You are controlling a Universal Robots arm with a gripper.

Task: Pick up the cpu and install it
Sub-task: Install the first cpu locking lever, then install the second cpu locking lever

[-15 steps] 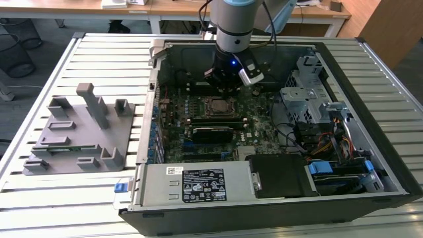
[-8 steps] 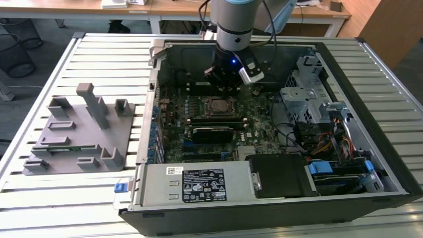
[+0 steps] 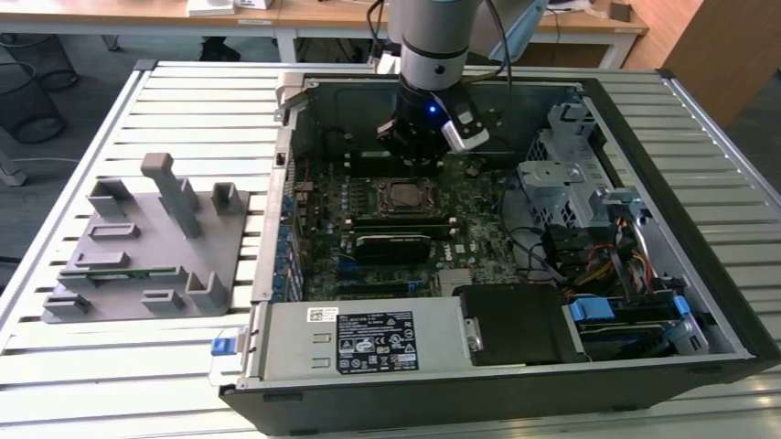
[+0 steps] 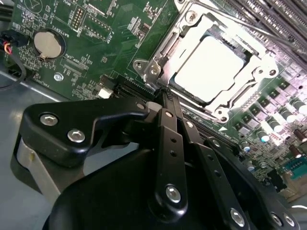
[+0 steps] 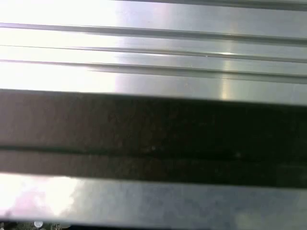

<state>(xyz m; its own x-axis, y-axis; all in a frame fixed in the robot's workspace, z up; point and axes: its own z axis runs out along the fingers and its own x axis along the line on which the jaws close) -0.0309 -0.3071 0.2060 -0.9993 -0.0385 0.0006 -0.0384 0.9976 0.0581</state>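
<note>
The cpu (image 3: 403,195) lies flat in its socket on the green motherboard (image 3: 476,247) inside the open computer case. In the second wrist view the cpu (image 4: 208,69) shows a bright silver top framed by the metal socket bracket (image 4: 158,60). My gripper (image 3: 415,151) hangs over the board just behind the socket, toward the case's back wall. In the second wrist view the black fingers of the gripper (image 4: 166,96) meet at a point beside the socket's edge, shut, with nothing between them and not touching the cpu.
A grey fixture plate (image 3: 141,247) with upright posts sits on the slatted table at the exterior view's left. Inside the case are a black block (image 3: 390,245), the power supply (image 3: 360,340) and a drive cage (image 3: 568,178). A coin battery (image 4: 49,44) is on the board.
</note>
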